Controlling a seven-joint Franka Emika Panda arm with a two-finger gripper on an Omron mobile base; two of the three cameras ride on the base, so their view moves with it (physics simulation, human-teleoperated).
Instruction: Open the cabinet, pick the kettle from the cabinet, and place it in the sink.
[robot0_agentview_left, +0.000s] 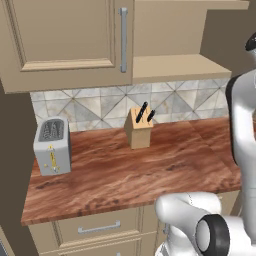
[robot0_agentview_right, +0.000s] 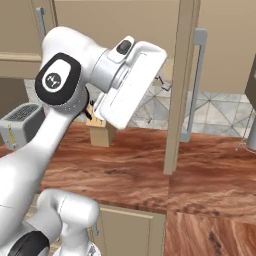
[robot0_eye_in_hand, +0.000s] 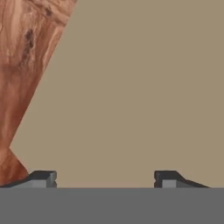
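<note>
- The gripper (robot0_eye_in_hand: 105, 177) has its jaws spread wide with nothing between them; a plain beige surface of the cabinet (robot0_agentview_left: 65, 40) sits just ahead.
- The cabinet's right door (robot0_agentview_right: 181, 85) stands swung out over the wood counter (robot0_agentview_left: 130, 170) (edge-on in the right base view).
- A kettle cannot be made out.

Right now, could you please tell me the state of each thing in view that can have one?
cabinet: left door shut, right door swung open and seen edge-on.
gripper: open, nothing between its fingertips, facing a beige panel.
toaster: upright on the counter, slots empty.
knife block: upright, dark knife handles seated in it.
drawer: shut.
</note>
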